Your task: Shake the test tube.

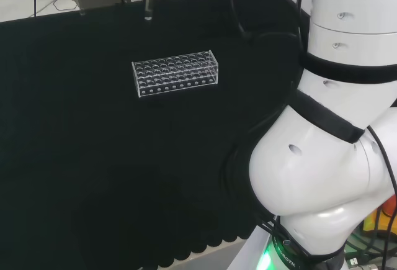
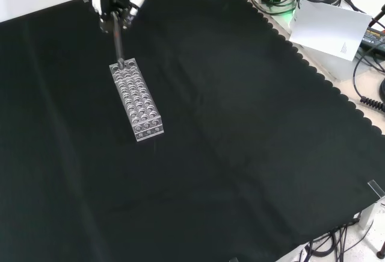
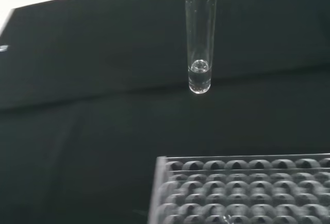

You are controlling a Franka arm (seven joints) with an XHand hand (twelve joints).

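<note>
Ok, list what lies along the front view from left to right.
Hand holding the test tube → clear tube rack → bare black cloth → white sheet of paper beyond the cloth's edge.

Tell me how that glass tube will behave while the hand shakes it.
The test tube looks like thin clear glass, so probably fragile and slippery to the hand. It holds only a little clear liquid at its rounded bottom, so it is likely light, and spilling seems unlikely. It hangs above the rack, so a wide swing might knock it.
</note>
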